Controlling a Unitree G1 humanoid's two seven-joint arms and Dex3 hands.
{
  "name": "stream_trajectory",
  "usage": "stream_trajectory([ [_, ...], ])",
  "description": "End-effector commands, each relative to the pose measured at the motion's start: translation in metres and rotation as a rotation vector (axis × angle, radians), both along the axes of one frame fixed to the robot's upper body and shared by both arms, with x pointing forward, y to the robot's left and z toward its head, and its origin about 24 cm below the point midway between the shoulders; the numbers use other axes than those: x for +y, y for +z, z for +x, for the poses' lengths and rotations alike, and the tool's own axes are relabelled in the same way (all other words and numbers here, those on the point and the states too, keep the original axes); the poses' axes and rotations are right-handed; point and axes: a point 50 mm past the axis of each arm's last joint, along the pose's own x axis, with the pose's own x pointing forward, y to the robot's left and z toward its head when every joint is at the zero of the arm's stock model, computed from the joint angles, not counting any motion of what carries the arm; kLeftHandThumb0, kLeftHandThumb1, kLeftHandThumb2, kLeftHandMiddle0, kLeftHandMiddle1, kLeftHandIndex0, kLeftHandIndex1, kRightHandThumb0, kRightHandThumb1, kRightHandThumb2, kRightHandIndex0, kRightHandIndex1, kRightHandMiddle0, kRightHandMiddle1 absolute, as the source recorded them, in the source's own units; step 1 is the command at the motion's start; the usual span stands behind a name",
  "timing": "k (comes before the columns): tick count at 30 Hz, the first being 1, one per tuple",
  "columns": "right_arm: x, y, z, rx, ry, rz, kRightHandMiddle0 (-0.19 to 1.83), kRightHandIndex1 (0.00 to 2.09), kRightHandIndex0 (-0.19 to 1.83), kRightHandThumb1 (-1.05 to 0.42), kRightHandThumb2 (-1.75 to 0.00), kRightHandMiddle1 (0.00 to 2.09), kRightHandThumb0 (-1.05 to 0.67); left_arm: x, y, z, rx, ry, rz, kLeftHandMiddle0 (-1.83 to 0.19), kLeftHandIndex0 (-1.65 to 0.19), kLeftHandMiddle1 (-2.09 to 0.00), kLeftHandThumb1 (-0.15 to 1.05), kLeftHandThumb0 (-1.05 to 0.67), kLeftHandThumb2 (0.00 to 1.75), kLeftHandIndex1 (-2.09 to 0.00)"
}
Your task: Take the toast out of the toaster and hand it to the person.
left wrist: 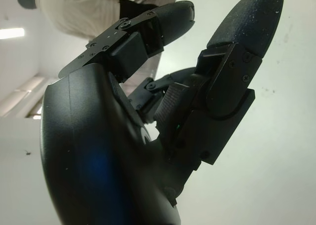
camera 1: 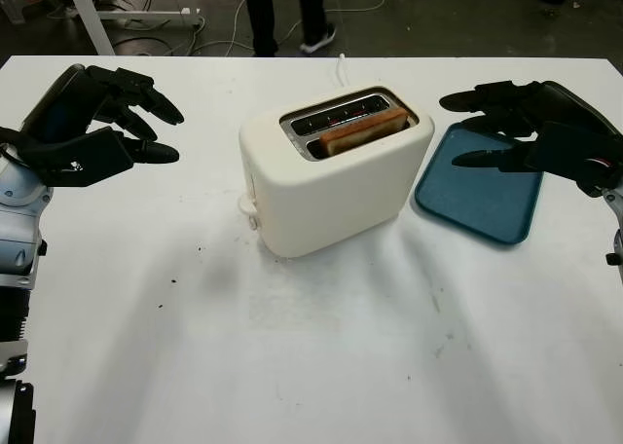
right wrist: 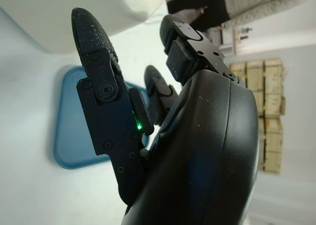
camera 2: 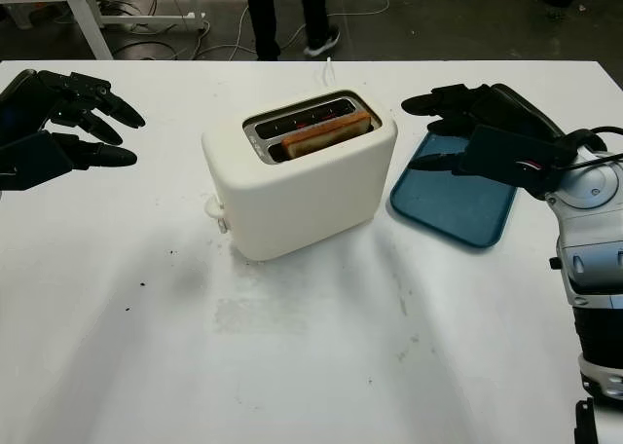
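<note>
**Q:** Two slots in that toaster, which one has anything in it?

**A:** Head views first. The cream toaster (camera 1: 336, 176) sits mid-table on the white table (camera 1: 321, 366). Its near slot holds the toast (camera 1: 362, 130), browned edge poking up just past the top. The far slot looks bare, just dark metal. To the toaster's right lies a blue tray (camera 1: 482, 203), flat on the table and holding nothing.

**Q:** And the hands?

**A:** The left hand (camera 1: 92, 123) hangs above the table well left of the toaster, open, holding nothing. The right hand (camera 2: 487, 128) is up over the tray's far edge, right of the toaster, also open and not touching it. A person's legs (camera 1: 289, 11) stand on the floor beyond the far edge of the table.

**Q:** Wrist cams add much?

**A:** Left wrist view: black fingers (left wrist: 247, 32) stretched out over bare table, nothing between them, and a person in a light top (left wrist: 84, 8) behind. Right wrist view: fingers (right wrist: 94, 52) open again, the blue tray beneath them and the toaster's cream wall just beyond the fingertips.
</note>
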Motion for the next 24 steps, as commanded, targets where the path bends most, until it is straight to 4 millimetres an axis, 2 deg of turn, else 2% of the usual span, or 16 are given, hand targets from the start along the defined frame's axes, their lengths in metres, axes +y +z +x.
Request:
stream_trajectory([
  [1,0.001,0.001,-0.001,-0.008,-0.003,0.009,0.50,0.01,0.56,-0.87,-0.01,0.00,-0.69,-0.002,0.002,0.001,0.004,-0.011,-0.001,-1.02,-0.91,-0.58,0.71,-1.05,0.00,-0.58],
  [13,0.002,0.000,-0.002,-0.012,-0.011,0.029,0.50,0.01,0.56,-0.88,0.00,0.01,-0.68,-0.006,0.002,0.003,-0.002,-0.010,0.006,-1.01,-0.91,-0.57,0.72,-1.05,0.01,-0.55],
  [18,0.003,-0.013,-0.006,-0.036,-0.044,0.124,0.48,0.00,0.53,-0.87,-0.01,0.00,-0.62,-0.004,-0.002,0.006,0.021,-0.004,-0.019,-0.93,-0.87,-0.66,0.74,-1.05,0.00,-0.61],
  [24,0.002,-0.023,-0.010,-0.048,-0.071,0.166,0.42,0.00,0.48,-0.90,-0.01,0.00,-0.63,-0.004,-0.007,0.004,0.032,0.012,-0.060,-0.91,-0.84,-0.72,0.74,-1.05,0.01,-0.66],
])
